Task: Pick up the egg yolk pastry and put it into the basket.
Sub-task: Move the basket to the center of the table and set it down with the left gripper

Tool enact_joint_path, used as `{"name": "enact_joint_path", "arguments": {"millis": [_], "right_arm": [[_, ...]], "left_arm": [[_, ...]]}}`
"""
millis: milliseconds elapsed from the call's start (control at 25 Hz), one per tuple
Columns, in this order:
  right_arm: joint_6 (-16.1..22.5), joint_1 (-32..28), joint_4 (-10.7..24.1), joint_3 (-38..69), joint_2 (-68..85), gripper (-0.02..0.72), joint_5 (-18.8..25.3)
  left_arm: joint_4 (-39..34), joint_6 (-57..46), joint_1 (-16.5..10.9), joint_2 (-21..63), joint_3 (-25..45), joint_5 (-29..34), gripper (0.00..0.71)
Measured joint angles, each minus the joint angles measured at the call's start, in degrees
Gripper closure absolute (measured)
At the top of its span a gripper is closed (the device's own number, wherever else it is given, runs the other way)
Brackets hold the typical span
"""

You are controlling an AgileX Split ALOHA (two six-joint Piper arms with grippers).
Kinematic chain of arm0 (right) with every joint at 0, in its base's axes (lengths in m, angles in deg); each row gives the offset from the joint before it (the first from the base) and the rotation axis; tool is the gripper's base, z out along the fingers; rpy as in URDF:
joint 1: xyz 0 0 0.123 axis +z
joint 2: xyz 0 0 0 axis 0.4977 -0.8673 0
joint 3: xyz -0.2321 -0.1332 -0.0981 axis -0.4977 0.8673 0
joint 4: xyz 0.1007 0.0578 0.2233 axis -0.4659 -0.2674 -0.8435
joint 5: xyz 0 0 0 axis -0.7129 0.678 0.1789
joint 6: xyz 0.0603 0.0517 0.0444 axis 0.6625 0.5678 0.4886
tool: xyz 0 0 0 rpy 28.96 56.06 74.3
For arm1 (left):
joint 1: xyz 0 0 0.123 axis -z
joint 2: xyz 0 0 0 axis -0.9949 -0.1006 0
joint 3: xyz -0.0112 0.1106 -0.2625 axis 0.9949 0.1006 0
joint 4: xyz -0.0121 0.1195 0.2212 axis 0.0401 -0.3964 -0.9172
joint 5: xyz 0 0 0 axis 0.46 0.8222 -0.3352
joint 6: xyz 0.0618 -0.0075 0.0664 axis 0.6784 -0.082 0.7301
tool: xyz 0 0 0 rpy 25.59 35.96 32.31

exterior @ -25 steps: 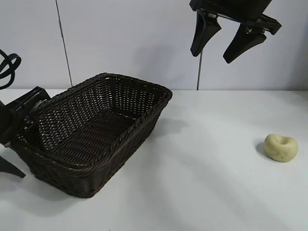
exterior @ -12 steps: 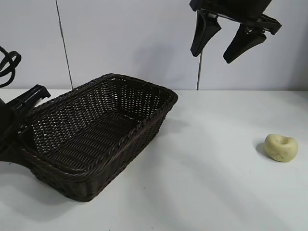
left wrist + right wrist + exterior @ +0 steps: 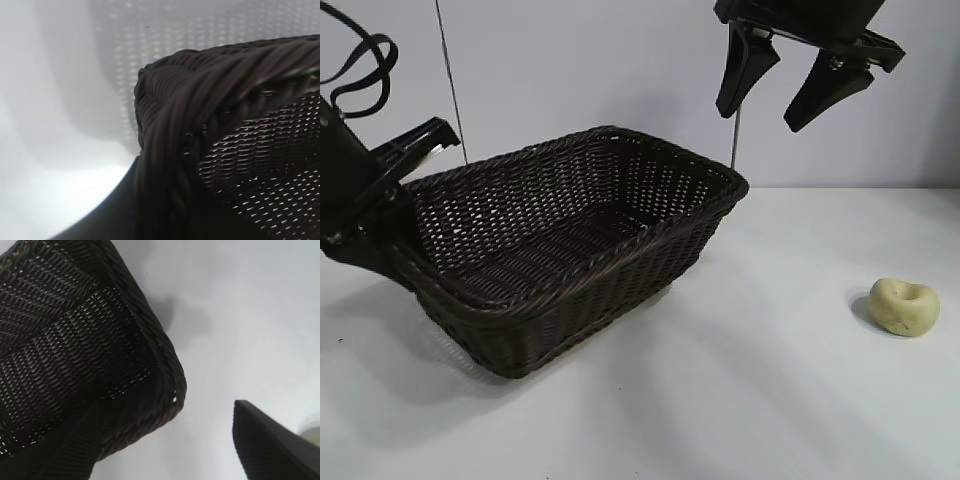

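Observation:
The egg yolk pastry [image 3: 904, 306], a pale yellow lump with a dimple, lies on the white table at the far right. The dark brown wicker basket [image 3: 580, 300] sits left of centre, its left end raised and tilted. My left gripper [image 3: 395, 205] is shut on the basket's left rim, which fills the left wrist view [image 3: 200, 100]. My right gripper [image 3: 780, 100] hangs open and empty high above the table, over the basket's right end and well up and left of the pastry. The right wrist view shows the basket's corner [image 3: 150, 325] below one of its fingers [image 3: 270, 445].
The white table [image 3: 770, 400] runs from the basket to the pastry and along the front. A pale wall with a dark vertical seam [image 3: 450, 90] stands behind.
My left gripper has risen and moved right with the basket's rim in it. The basket has slid to the right and its left end has lifted. The right gripper and pastry have not moved.

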Motion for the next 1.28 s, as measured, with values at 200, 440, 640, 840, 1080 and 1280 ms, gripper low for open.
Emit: {"name": "enact_joint_path", "arguments": {"millis": [200,440,640,840,1080,1280], "right_arm": [[0.0,0.0,0.0,0.0,0.0,0.176,0.1],[0.0,0.0,0.0,0.0,0.0,0.176,0.2],[0.0,0.0,0.0,0.0,0.0,0.176,0.4],[0.0,0.0,0.0,0.0,0.0,0.176,1.2],[0.0,0.0,0.0,0.0,0.0,0.176,1.4],[0.0,0.0,0.0,0.0,0.0,0.176,1.4]], "left_arm": [[-0.2,5.1,0.0,-0.1,-2.9,3.4,0.607],[-0.5,12.0,0.0,-1.0,-5.4,6.5,0.607],[-0.9,19.7,0.0,-7.4,-12.1,13.1,0.607],[-1.4,29.6,0.0,-13.6,-21.4,19.3,0.607],[-1.4,36.5,0.0,-20.6,-31.2,25.7,0.607],[-1.6,38.3,0.0,-24.2,-36.4,27.0,0.607]]}}
